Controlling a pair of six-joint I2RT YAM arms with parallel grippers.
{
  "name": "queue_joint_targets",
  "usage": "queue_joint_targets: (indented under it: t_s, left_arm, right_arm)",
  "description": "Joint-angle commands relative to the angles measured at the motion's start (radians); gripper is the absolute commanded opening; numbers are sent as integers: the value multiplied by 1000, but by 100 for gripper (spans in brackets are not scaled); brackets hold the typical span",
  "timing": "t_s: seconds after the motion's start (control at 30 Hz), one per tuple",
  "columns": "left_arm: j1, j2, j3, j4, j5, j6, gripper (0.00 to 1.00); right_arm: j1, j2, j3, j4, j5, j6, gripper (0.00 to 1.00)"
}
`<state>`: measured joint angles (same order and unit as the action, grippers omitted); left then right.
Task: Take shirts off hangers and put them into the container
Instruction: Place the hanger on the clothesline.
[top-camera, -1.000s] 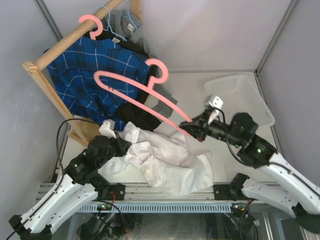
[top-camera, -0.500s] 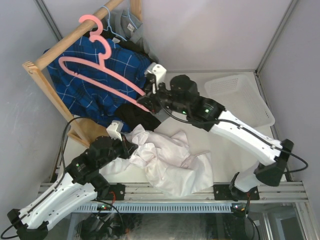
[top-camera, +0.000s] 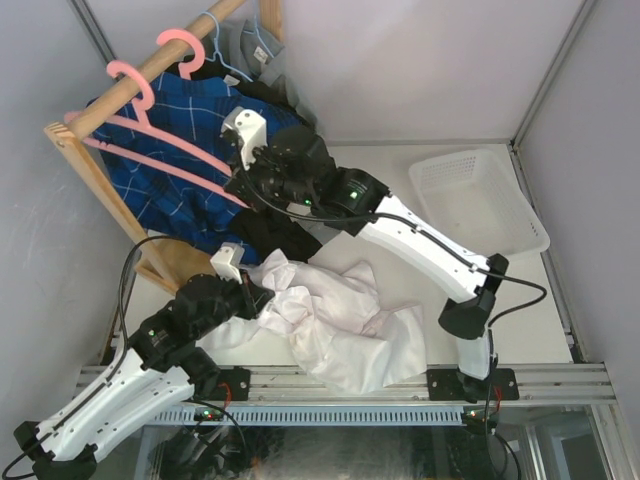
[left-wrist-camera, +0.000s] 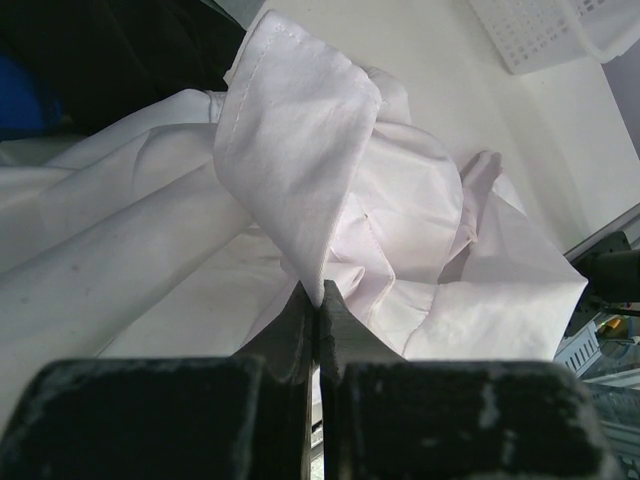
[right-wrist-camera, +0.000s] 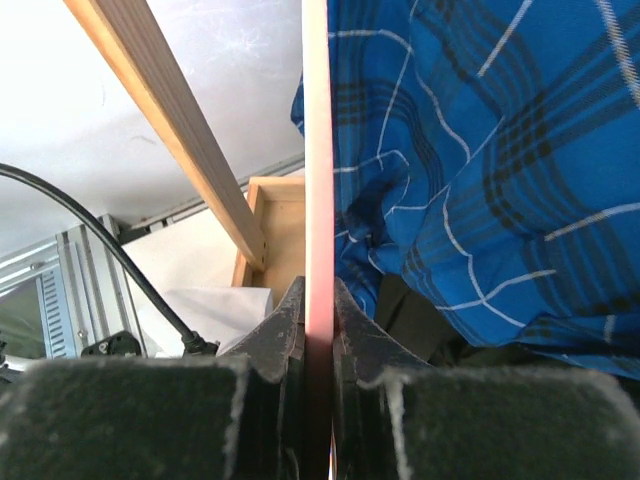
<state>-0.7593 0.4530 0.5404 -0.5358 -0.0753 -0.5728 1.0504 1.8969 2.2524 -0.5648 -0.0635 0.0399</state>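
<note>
Currently the white shirt (top-camera: 340, 325) is being held crumpled on the near tabletop (top-camera: 520, 300), one fold being clamped between the left jaws, which are pressed together. Bare surface is being left open between the shirt's right edge and the container (top-camera: 527, 215) at the far right. A pink hanger (right-wrist-camera: 316, 150) is being pinched by the right jaws, its hook at the wooden rack (right-wrist-camera: 165, 130), beside the blue plaid shirt (right-wrist-camera: 480, 150).
</note>
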Motion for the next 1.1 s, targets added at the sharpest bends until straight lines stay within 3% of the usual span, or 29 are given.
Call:
queue_joint_targets:
  t_s: [0.0, 0.17, 0.33, 0.43, 0.53, 0.67, 0.8, 0.87, 0.97, 1.07]
  left_arm:
    - [-5, -9, 34, -1, -8, 11, 0]
    - [-5, -10, 37, -9, -14, 15, 0]
    - [-5, 13, 65, -21, -3, 22, 0]
    - [-5, 16, 72, -20, 1, 20, 0]
    - [-5, 19, 68, -15, 15, 24, 0]
    - [-7, 61, 72, 2, 91, 54, 0]
    - [-83, 134, 86, 61, 119, 68, 0]
    - [-156, 181, 104, 116, 100, 70, 0]
    - [-289, 308, 161, 208, 84, 69, 5]
    - [-406, 475, 244, 217, -13, 88, 6]
  right_arm:
    - [18, 66, 95, -81, -9, -26, 0]
    - [20, 29, 56, -95, 20, -37, 6]
    - [-11, -97, -28, -96, 58, -23, 36]
    - [-32, -252, -252, -9, 81, -10, 51]
    - [-54, -439, -607, 166, 36, 10, 66]
    - [-66, -646, -1035, 384, -42, 69, 71]
    - [-59, -726, -1254, 393, -35, 160, 71]
    - [-58, -727, -1317, 348, 80, 223, 72]
    - [-61, -753, -1388, 206, 377, 414, 73]
    - [-96, -844, -1473, 206, 475, 502, 74]
